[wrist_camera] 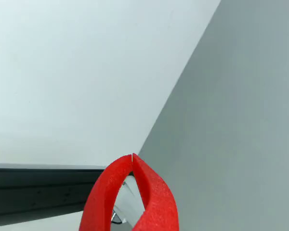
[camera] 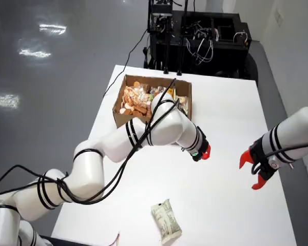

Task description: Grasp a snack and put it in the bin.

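In the view from above, a pale wrapped snack packet (camera: 166, 221) lies flat near the front edge of the white table (camera: 231, 118). A cardboard box (camera: 121, 110) at the back left holds several snacks, orange ones among them. The working arm reaches from the lower left past the box. Its red-tipped gripper (camera: 206, 152) hovers over the table's middle, to the right of the box and well behind the packet. In the view that rides on the gripper, the red fingertips (wrist_camera: 149, 187) meet at the tips with nothing between them.
A second arm enters from the right in the view from above, its red gripper (camera: 252, 170) spread apart above the table's right side. Black equipment with cables (camera: 200, 36) stands behind the table. The riding view shows white wall, grey surface, the red fingertips and a dark bar at the lower left.
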Controlling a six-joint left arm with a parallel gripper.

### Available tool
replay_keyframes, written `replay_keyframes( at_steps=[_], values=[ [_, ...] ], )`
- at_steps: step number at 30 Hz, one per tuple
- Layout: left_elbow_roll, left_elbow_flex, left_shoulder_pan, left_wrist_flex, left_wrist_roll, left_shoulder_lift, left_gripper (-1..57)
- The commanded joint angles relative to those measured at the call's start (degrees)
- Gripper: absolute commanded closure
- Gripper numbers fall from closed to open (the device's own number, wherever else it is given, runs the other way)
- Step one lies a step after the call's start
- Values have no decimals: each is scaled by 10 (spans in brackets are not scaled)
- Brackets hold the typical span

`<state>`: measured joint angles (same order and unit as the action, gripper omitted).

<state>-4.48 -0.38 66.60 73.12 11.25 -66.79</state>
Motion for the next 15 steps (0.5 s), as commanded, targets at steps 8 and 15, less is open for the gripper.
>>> replay_keyframes(
  at_steps=[8, 15],
  values=[
    [0, -14, -1, 0, -14, -7, 568],
    [0, -16, -2, 0, -10, -9, 568]
  ],
)
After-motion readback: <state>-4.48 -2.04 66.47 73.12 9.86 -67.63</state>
